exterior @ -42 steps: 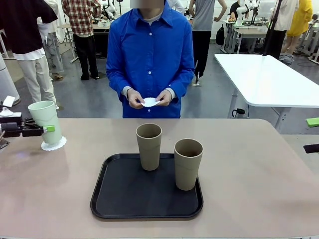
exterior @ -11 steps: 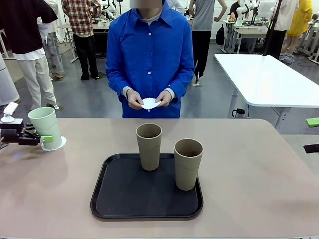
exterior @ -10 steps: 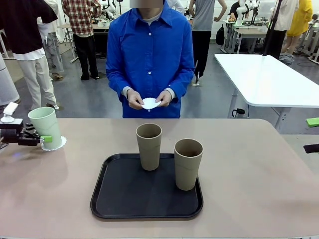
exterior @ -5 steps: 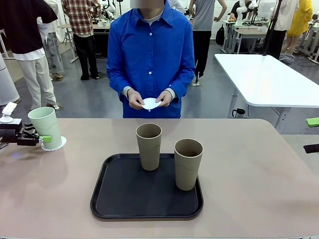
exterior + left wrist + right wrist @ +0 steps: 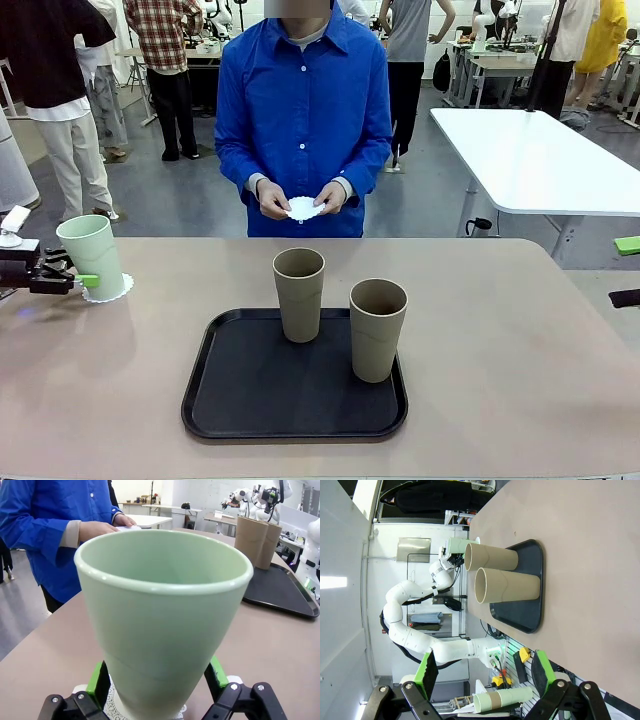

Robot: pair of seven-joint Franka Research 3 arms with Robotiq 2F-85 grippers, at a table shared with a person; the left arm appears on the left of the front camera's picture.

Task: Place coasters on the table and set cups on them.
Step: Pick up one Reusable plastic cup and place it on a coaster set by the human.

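One green cup sits on its coaster; two tan cups wait on the tray. Your left pincer and right pincer are open.

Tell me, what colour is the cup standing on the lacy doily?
Pale mint green; the cup shows best in the left wrist view.

The black tray is smooth plastic with a faint sheen. The two tan cups on it are matt, as is the mint cup left of it, on a lacy paper coaster. The table under the tray is smooth, softly glossy
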